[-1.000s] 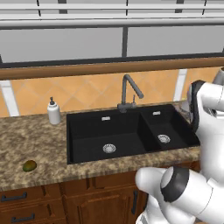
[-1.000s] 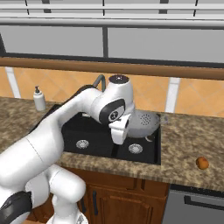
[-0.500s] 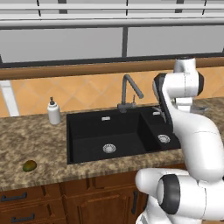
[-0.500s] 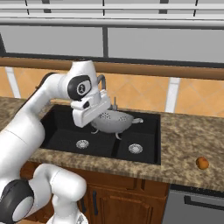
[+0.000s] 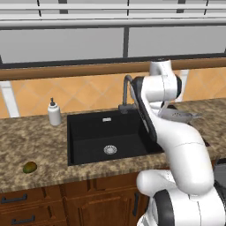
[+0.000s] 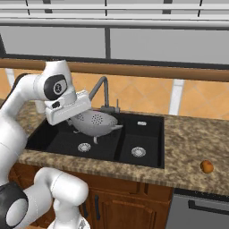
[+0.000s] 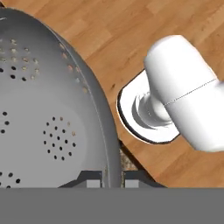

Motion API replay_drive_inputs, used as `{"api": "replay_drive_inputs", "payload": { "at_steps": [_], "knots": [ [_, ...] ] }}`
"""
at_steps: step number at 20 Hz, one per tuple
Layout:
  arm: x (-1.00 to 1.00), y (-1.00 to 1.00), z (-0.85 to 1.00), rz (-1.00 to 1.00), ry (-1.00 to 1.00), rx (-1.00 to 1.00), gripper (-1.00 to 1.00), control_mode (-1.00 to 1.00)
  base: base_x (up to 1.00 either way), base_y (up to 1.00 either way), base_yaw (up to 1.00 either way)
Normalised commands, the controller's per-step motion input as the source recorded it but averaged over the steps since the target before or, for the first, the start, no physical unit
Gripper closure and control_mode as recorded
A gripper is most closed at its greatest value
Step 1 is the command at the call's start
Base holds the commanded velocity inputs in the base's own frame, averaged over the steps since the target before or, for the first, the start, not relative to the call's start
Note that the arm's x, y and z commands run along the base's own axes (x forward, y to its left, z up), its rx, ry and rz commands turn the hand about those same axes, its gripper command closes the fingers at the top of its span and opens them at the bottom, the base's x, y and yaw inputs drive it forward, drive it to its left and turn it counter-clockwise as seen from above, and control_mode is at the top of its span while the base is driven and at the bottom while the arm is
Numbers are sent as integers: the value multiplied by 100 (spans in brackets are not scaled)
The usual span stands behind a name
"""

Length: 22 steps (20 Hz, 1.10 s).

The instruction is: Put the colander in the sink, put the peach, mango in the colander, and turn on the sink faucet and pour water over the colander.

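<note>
My gripper [image 6: 77,117] is shut on the rim of the silver perforated colander [image 6: 95,123], which hangs tilted in the air above the black double-basin sink [image 6: 147,134]. In the hand view the colander [image 7: 48,109] takes up the left side, its rim pinched between my fingertips [image 7: 89,180]. From the left base view the colander [image 5: 178,115] pokes out to the right of my arm. The dark gooseneck faucet [image 6: 101,87] stands behind the sink with no water running. The peach [image 6: 206,166] lies on the counter right of the sink. The mango [image 5: 30,167] lies on the counter to the sink's left.
A white soap dispenser [image 5: 54,112] stands at the sink's back left corner. The granite counter [image 6: 192,138] runs along both sides of the sink, with a tiled wall and a wooden ledge behind it.
My arm has swung the held colander leftward, from beside the sink's right edge to above the basins. The fruit has not moved.
</note>
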Motion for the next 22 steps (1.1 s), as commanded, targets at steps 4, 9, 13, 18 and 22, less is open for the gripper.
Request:
{"api": "replay_drive_inputs", "payload": {
  "at_steps": [4, 9, 13, 18, 22],
  "knots": [
    [28, 100, -18, -41, -12, -5, 100, -100, 0, 0, 0],
    [34, 100, -51, -40, -10, -2, 100, -100, 0, 0, 0],
    [64, 100, -32, -43, -3, -3, 100, -100, 0, 0, 0],
    [80, 100, -28, -40, -1, -5, 100, -100, 0, 0, 0],
    [94, 100, -28, -45, -1, -1, 100, -100, 0, 0, 0]
  ]
}}
